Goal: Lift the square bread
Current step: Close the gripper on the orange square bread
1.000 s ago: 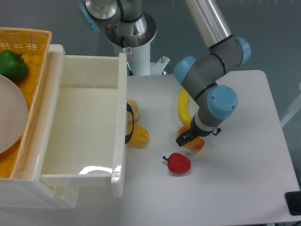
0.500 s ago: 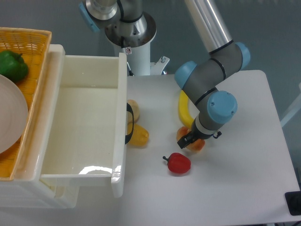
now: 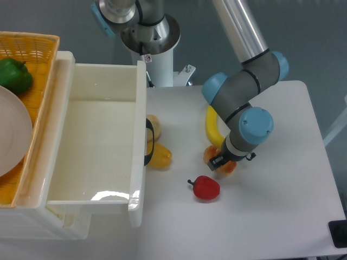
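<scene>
Our gripper [image 3: 221,162] low over square bread [image 3: 219,161]; fingers' state we cannot tell. Risk: bread slips toward red pepper [image 3: 206,187] if grip off-centre.

We take this for a robotics lab: a UR5e arm [image 3: 238,103] stands bolted at a plain white counter [image 3: 282,216], where toy food like a red pepper [image 3: 206,187] and banana [image 3: 211,125] lies beside a white plastic bin [image 3: 97,151] and wicker basket [image 3: 38,49]

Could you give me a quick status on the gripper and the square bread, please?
Gripper down on the square bread, jaw state hidden. Bread on the table, not lifted. Banana and red pepper close by.
</scene>
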Tool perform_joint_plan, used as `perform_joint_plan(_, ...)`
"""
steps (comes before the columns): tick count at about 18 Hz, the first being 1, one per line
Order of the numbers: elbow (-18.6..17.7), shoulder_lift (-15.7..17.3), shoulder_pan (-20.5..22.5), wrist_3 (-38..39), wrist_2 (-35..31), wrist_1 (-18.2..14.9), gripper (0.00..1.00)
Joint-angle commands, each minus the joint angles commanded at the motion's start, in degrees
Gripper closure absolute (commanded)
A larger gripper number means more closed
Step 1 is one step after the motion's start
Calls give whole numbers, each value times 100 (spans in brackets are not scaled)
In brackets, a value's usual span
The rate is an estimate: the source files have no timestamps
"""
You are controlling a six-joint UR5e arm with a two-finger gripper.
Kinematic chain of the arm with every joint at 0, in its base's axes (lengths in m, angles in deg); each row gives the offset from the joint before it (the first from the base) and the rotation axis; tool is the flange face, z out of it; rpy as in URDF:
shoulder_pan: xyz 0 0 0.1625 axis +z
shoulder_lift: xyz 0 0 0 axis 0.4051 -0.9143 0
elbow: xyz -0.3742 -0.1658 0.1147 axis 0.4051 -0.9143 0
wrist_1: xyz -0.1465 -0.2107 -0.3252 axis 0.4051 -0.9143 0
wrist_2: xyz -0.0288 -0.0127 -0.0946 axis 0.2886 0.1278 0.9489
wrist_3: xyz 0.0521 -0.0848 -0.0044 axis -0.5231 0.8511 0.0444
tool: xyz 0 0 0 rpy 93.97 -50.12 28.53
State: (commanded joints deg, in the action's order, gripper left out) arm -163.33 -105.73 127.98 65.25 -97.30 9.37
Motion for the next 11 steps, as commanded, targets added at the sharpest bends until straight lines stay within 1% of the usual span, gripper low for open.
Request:
perform_joint_plan(1, 0, -9, 0, 0, 0, 0, 72)
perform_joint_plan(2, 0, -17, 0, 0, 0, 0, 78)
perform_joint_plan(7, 26, 61, -9, -79, -9, 26, 79)
perform_joint_plan(11, 193, 149, -123, -465, -9, 9, 79)
